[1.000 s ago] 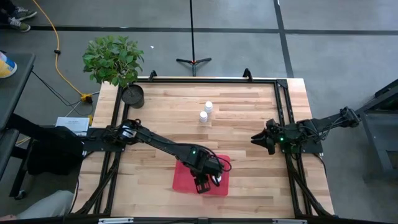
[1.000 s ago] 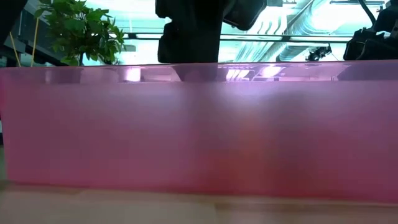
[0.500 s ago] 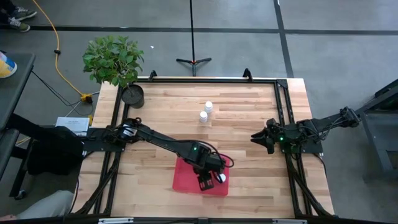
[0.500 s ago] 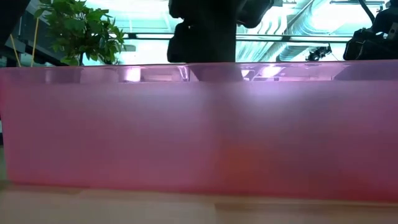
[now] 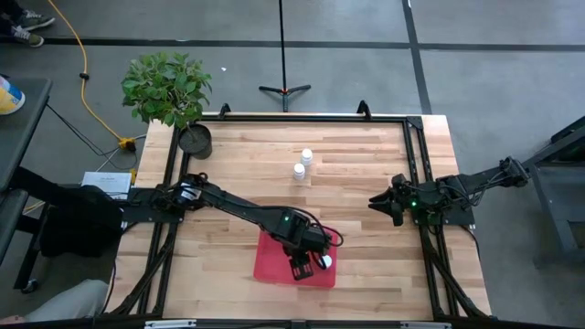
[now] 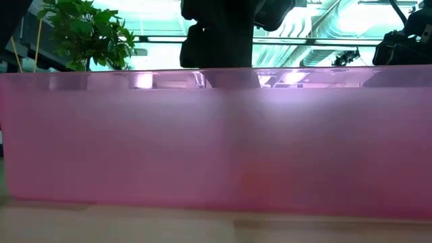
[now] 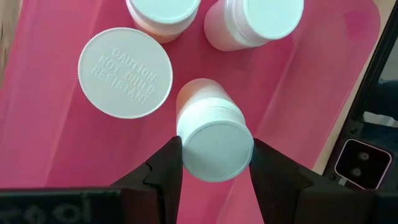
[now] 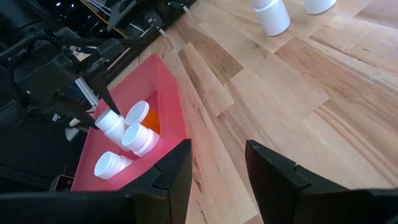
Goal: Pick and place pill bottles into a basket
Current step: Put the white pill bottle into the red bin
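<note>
The red tray (image 5: 274, 260) lies at the table's near middle, and its wall fills the low view (image 6: 216, 142). My left gripper (image 5: 315, 265) is over the tray's right part, shut on a white pill bottle (image 7: 214, 146). Three more white-capped bottles (image 7: 124, 71) (image 7: 161, 12) (image 7: 252, 22) are on the tray floor. Two white bottles (image 5: 306, 156) (image 5: 299, 171) stand on the table farther back. My right gripper (image 5: 379, 204) is open and empty near the right edge, seen also in its wrist view (image 8: 217, 174). My left gripper pinches the white bottle at its cap end (image 7: 186, 146), one finger on each side of the cap. The fingers come from above, pointing down into the tray. The bottle is tilted, its lower end (image 7: 199, 93) toward the tray floor. I cannot tell whether it touches the floor.
A dark round plant pot (image 5: 195, 139) with a leafy plant (image 5: 166, 87) stands at the far left corner. Black frame rails (image 5: 416, 155) run along the table's edges. Bare wood lies between the tray and the two standing bottles.
My left gripper has shifted a little toward the table's right edge over the tray, still shut on the white bottle. In the low view its arm has moved the same way. It has kept nearly still in the last half second.
</note>
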Tool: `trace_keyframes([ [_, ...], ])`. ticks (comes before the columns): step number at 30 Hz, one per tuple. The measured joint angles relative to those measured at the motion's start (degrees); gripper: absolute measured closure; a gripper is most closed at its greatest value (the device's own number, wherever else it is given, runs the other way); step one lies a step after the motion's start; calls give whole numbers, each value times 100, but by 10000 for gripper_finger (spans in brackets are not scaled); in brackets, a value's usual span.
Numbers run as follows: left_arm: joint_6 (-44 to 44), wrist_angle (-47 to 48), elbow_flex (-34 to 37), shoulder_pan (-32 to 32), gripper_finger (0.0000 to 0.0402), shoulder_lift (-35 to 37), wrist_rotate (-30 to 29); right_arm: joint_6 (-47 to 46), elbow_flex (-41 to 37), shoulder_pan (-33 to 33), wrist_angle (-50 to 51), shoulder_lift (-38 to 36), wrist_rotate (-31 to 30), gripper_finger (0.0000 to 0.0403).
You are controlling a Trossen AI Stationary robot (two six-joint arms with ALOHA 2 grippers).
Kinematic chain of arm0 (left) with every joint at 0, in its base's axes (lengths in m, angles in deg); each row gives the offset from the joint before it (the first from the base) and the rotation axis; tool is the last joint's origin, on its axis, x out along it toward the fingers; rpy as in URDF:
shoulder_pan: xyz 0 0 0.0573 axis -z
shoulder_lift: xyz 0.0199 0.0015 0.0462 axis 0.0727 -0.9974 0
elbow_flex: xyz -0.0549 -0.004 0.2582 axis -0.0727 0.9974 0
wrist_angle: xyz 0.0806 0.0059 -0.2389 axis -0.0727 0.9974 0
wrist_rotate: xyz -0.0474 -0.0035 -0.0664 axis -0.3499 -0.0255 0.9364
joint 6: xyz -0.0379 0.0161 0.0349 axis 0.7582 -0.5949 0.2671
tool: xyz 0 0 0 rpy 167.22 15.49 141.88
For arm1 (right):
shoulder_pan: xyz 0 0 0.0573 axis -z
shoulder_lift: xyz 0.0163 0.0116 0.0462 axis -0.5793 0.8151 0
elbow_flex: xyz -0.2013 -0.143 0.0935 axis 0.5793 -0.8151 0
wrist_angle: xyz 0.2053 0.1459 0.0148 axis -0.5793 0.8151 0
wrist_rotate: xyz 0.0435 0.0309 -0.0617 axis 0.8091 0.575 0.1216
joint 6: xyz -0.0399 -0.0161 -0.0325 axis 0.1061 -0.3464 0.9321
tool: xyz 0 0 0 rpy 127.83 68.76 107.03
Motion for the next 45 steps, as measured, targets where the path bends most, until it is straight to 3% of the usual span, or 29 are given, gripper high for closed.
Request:
trace_keyframes([
  [11, -114, -168, 0, 0, 210, -17, 36, -5, 2, 2, 2, 0, 2, 263],
  [18, -131, -521, 7, 0, 182, -48, 119, -12, 2, 0, 4, 0, 2, 263],
  [29, -197, -613, 7, -1, 184, -48, 87, -16, 2, 2, 4, 0, 4, 263],
  [45, -375, -549, 7, 0, 125, -48, -3, 84, 2, 0, 7, 0, 4, 263],
])
